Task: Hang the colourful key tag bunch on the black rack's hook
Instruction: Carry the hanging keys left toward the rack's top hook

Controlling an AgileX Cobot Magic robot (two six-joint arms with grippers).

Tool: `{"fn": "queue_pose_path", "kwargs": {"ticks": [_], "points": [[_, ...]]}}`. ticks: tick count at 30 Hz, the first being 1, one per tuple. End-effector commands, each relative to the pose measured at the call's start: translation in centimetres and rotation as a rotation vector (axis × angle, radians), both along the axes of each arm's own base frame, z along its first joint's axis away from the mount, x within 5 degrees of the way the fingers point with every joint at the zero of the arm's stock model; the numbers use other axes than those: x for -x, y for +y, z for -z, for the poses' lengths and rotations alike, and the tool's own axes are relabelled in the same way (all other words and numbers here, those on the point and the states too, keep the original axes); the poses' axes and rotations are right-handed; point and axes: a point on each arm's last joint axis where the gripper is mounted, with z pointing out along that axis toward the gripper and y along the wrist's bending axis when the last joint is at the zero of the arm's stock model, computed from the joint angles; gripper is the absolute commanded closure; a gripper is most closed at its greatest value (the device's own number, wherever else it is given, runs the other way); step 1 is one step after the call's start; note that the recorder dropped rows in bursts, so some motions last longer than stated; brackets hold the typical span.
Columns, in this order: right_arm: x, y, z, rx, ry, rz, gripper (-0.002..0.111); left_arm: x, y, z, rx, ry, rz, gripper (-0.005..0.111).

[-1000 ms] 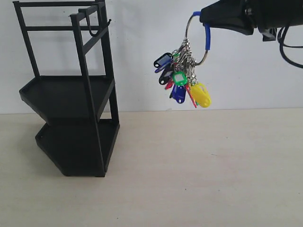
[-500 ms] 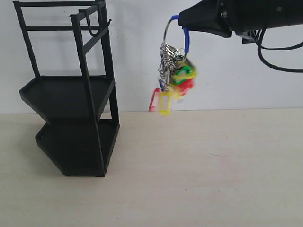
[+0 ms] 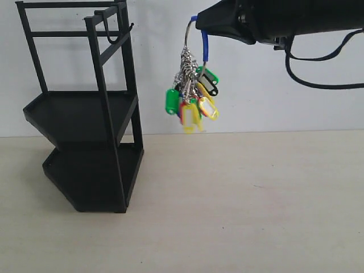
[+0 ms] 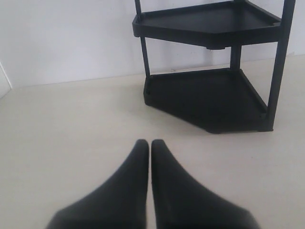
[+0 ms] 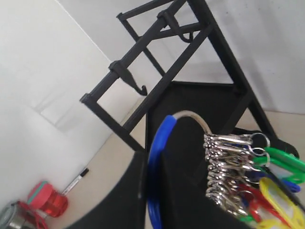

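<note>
The right gripper (image 3: 202,23) (image 5: 152,191) is clamped tight on the blue-sleeved loop (image 3: 205,45) (image 5: 159,131) of the colourful key tag bunch (image 3: 192,98) (image 5: 243,191). Its jaws are nearly together, w/ only the loop's thickness btwn them. The bunch hangs straight below the gripper tips, clear of the table (image 3: 256,205) (image 4: 71,119), w/ nothing else touching it. The silver rings crowd the loop's lower bend, and green, yellow, red and black tags fan out under them. Some tags are blurred in the exterior view, so their exact order can't be told.

The black rack (image 3: 85,114) (image 4: 209,90) (image 5: 205,105) stands upright on the table, well apart from the right gripper, off toward the left arm's side. The hook (image 3: 131,25) (image 5: 137,86) sticks out of the rack's top section on the side facing that gripper, approx level w/ the gripper tips. There is open air btwn hook and loop, and the bunch is not yet on it. A second hook (image 3: 114,36) (image 5: 179,31) hangs from the top rail, farther from the gripper.

The left gripper (image 4: 150,143) is fully closed, fingertips touching, holding nothing. It sits low over the table, w/ the rack's two trays ahead of it and apart from it.

In the right wrist view, on the table beyond the gripper, are a red round container (image 5: 45,198) and a marker (image 5: 78,176). A black cable (image 3: 318,85) loops under the right arm.
</note>
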Motion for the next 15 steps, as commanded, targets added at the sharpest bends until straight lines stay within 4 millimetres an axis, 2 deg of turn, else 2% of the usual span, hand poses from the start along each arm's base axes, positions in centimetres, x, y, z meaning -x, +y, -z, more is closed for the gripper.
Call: {"fn": "queue_pose_path", "kwargs": {"ticks": [1, 10, 15], "points": [[-0.3, 0.8, -0.5, 0.017, -0.051, 0.086, 0.108, 0.0, 0.0, -0.1, 0.002, -0.01, 0.002, 0.102], [0.6, 5.1, -0.6, 0.128, -0.174, 0.198, 0.108, 0.0, 0.0, -0.1, 0.002, -0.01, 0.002, 0.102], [0.1, 5.9, 0.5, 0.139, -0.144, 0.176, 0.108, 0.0, 0.0, -0.1, 0.002, -0.01, 0.002, 0.102]]}}
